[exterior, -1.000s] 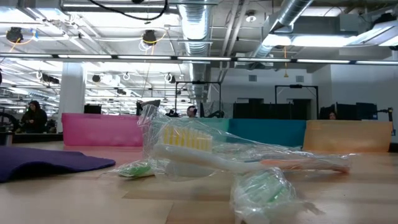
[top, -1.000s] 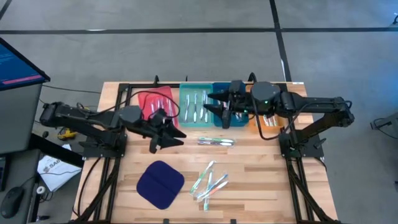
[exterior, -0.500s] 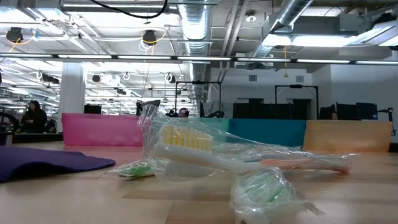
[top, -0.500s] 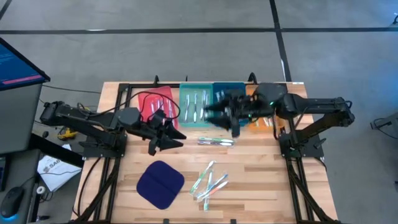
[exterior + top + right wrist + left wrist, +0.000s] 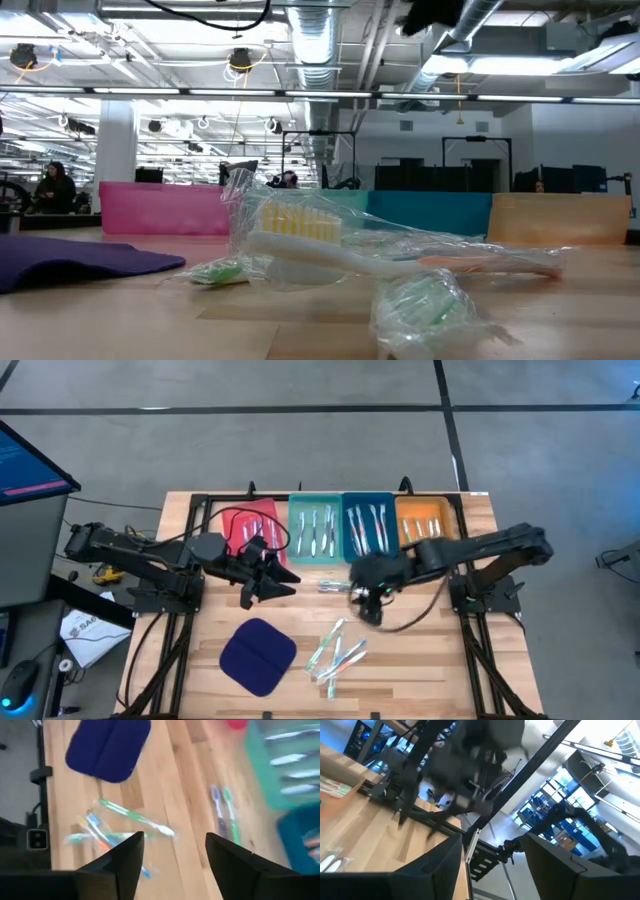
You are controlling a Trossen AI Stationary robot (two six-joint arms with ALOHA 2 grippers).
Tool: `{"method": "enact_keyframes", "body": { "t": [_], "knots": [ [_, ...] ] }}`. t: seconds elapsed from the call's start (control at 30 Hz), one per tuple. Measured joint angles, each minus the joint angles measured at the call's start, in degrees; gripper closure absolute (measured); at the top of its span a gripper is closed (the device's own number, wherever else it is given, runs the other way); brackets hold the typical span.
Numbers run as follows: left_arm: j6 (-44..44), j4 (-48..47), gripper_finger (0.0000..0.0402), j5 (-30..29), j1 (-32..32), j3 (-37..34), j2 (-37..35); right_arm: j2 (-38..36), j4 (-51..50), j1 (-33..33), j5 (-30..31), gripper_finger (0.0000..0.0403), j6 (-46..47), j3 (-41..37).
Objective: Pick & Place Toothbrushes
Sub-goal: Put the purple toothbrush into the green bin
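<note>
Near edge of the wooden table: a dark blue cloth pad lies left of centre. Just to its right lies a loose cluster of wrapped toothbrushes, whitish with green, blue and orange accents; the low view shows them at close range in clear wrappers, one with yellow bristles.

Middle of the table: a wrapped pair of toothbrushes lies on bare wood, centred between the two arms. The right gripper hangs just right of this pair, its arm reaching in from the right side. In the right wrist view its two dark fingers stand apart with nothing between them, and the wood shows through the gap. The left gripper is left of the pair, over the table just in front of the red tray. In the left wrist view its fingers are likewise spread and carry nothing.

Far edge: four trays stand side by side, from left to right a red tray, a teal tray, a blue tray and an orange tray. Toothbrushes lie lengthwise in the teal and blue trays, with several more in the red and orange trays.
</note>
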Motion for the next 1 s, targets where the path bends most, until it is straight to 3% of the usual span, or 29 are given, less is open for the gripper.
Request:
{"method": "enact_keyframes", "body": {
  "t": [0.1, 0.33, 0.4, 0.57, 0.67, 0.77, 0.9, 1.0],
  "knots": [
    [0.16, -0.18, 0.0192, -0.02, 0.00, -0.27, 0.06, 5.17, 0.63, 0.02, -0.93, 0.0205, 0.08, 0.14],
    [2.55, -1.21, 0.0192, 0.58, -0.55, -0.29, -0.86, 14.05, 7.36, 3.88, -10.85, 0.0233, 0.86, 0.16],
    [3.09, -1.86, 0.0192, 0.50, -0.55, -0.27, -1.51, 14.28, 6.94, 6.18, -9.80, 0.0243, -0.35, 0.03],
    [3.97, -2.31, 0.0192, -4.60, -0.50, -0.27, -1.66, 14.96, 8.91, 9.96, 1.11, 0.0270, -4.01, 0.01],
    [4.95, -2.24, 0.0192, -8.02, -0.38, -0.27, -1.58, 15.24, 10.47, 9.73, 0.98, 0.0278, -4.28, -0.69],
    [6.87, -2.30, 0.0192, -11.91, -0.35, -0.27, -1.40, 13.40, 15.22, 8.04, -1.99, 0.0278, -4.35, -6.73],
    [8.10, -2.24, 0.0192, -18.49, -0.35, -0.27, -1.42, 4.50, 30.06, 4.82, -7.75, 0.0267, -4.05, -21.45],
    [8.15, -2.19, 0.0192, -23.23, 0.04, -0.27, -1.42, -0.49, 35.30, 3.14, -9.37, 0.0258, -3.96, -29.34]
  ]
}}
